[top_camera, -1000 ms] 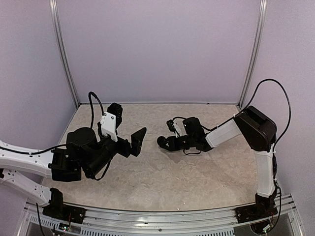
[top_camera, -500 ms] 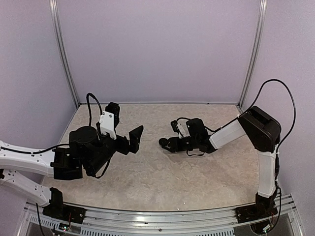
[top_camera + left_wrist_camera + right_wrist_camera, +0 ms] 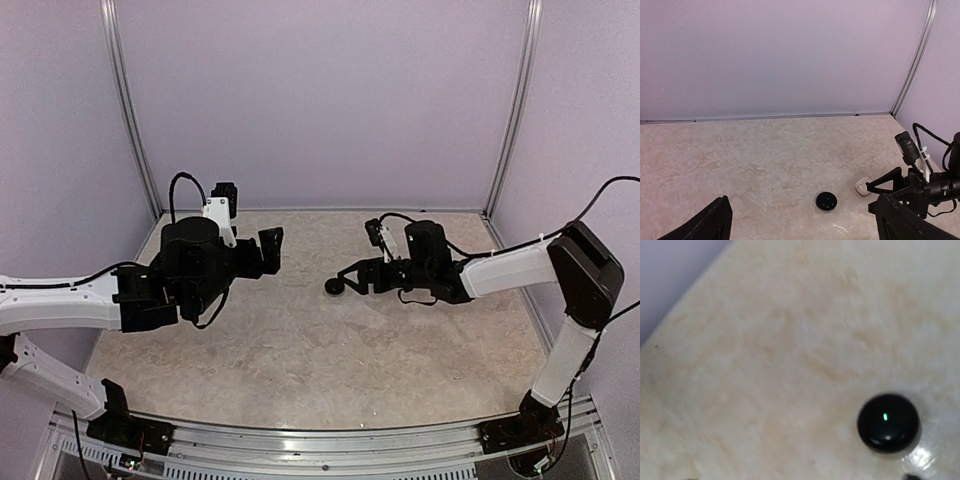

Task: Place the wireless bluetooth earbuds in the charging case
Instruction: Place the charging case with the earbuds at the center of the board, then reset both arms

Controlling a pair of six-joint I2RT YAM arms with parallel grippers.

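A round black charging case (image 3: pixel 333 287) lies shut on the table, a small green light glowing on its lid (image 3: pixel 888 422). A white charging case (image 3: pixel 862 186) lies just right of the black case (image 3: pixel 826 201), at the tip of my right gripper (image 3: pixel 350 276). That right gripper (image 3: pixel 885 182) is open, a little right of the black case and not touching it. My left gripper (image 3: pixel 248 222) hangs wide open over the left of the table, nothing between its fingers (image 3: pixel 715 222). The earbuds are out of view.
Pale stone-patterned table (image 3: pixel 320 360) with lilac walls behind and at both sides. A metal rail (image 3: pixel 320 440) runs along the near edge by the arm bases. The right arm's cable (image 3: pixel 400 220) loops above its wrist.
My right gripper has opened, let go of the black case and drawn back to the right. My left gripper has moved toward the back left, still open.
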